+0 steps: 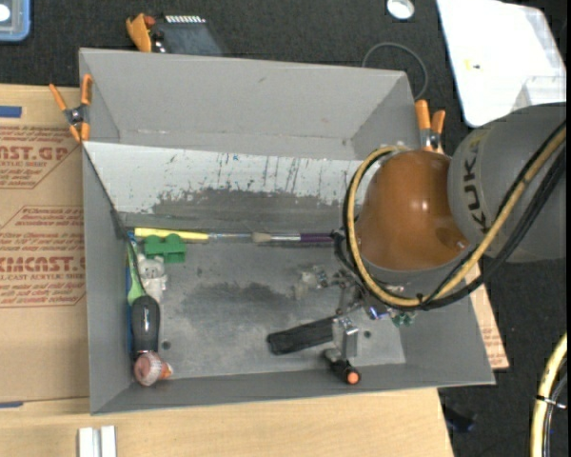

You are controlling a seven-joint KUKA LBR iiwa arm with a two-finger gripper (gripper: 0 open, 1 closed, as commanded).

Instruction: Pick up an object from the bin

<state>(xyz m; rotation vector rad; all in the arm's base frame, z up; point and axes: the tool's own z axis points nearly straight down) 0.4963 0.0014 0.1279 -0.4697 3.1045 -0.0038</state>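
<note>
The gripper (345, 343) is found low over the scuffed, stained floor of the grey metal bin (228, 93), at the right end of a flat black oblong object (300, 337) near the front wall; its opening cannot be told.

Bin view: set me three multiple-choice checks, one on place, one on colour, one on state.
1. The gripper is: A back left corner; B front right, by the black bar; C at the left wall.
2. The stick at the back wall's foot is: A yellow; B red; C white.
3. The purple-handled brush: A stands upright; B hangs over the rim; C lies flat.
Key: B, it is at the bar's right end; A, plainly yellow; C, it lies along the back wall.
</note>
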